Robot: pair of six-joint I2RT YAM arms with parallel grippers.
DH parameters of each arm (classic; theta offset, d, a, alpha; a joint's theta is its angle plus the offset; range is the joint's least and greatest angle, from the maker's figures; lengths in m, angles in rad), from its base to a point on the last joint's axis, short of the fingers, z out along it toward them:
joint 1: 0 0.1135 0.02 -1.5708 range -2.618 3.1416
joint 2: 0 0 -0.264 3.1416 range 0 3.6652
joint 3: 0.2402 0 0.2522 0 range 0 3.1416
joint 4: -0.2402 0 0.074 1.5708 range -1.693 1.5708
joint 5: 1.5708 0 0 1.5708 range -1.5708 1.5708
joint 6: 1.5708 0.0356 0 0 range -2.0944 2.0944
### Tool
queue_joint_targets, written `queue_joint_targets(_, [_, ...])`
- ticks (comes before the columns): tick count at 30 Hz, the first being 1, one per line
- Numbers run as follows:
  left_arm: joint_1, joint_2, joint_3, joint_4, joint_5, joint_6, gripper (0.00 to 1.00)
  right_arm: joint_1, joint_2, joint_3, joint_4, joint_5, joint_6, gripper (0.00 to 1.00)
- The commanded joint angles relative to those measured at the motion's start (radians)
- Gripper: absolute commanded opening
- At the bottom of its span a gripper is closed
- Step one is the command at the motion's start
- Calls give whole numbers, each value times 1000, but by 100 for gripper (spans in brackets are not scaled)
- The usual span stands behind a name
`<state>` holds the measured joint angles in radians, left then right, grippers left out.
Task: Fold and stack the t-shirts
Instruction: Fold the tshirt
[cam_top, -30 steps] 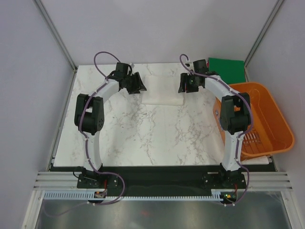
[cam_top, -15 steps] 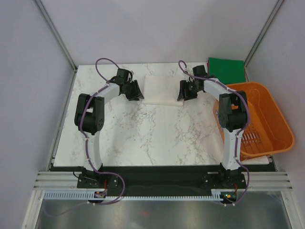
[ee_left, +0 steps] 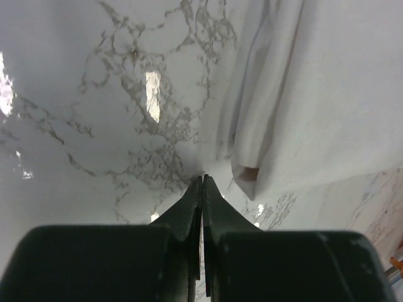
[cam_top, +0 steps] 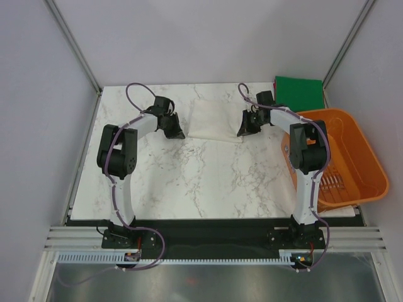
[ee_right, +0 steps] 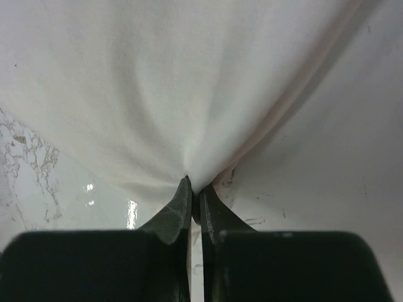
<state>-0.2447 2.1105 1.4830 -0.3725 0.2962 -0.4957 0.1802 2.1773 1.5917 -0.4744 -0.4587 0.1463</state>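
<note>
On my right wrist feed, the right gripper (ee_right: 192, 187) has its jaws pressed together on a fold of the white t-shirt (ee_right: 157, 82). The cloth puckers into the fingertips and fans out ahead of them, filling most of that view.

The left gripper (ee_left: 202, 184) also has its jaws closed tight, tips low over the marble table (ee_left: 94, 94), but I see no cloth between them. The shirt's left edge lies just to the right of the tips, with its nearest corner close beside them. I cannot say whether it touches them.

From the overhead camera, the white shirt lies as a folded rectangle at the far middle of the table, between the two grippers. The left one is at its left edge and the right one at its right edge.

The green t-shirt (cam_top: 299, 91) sits folded square at the far right corner, beyond the right arm and apart from both grippers. The orange basket (cam_top: 352, 151) stands along the table's right side, just in front of the green shirt.
</note>
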Motion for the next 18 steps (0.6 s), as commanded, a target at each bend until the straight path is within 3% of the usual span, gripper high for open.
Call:
queue_joint_targets(1, [-2,-108,-35,-11,-35,-26,2,7,-48,-58,2,-14,18,3])
queue_joint_targets(4, [-2,-158,-72,-54,-89,-24,2,13,-68,-88,23,-12,24,4])
queue_joint_targets(5, [-1,-168,-82,-54,-101,-21,2,13,-67,-90,23,-8,29,7])
queue_joint_targets(6, [-2,-175,-82,-54,-104,-12,3,13,-65,-90,23,-3,30,17])
queue_joint_targets(7, [-1,-179,-78,-52,-88,-4,16,13,-68,-91,23,8,33,23])
queue_joint_targets(9, [-2,-178,-44,-54,-88,-4,16,13,-76,-95,23,14,35,34])
queue_joint_targets(10, [-2,-172,-32,-46,-31,41,36,13,-88,-95,23,14,35,38])
queue_joint_targets(13, [-1,-132,34,-25,45,97,46,12,-112,-91,22,11,33,46])
queue_joint_targets(18, [-2,-27,123,-23,84,152,52,5,-132,-108,10,5,18,54])
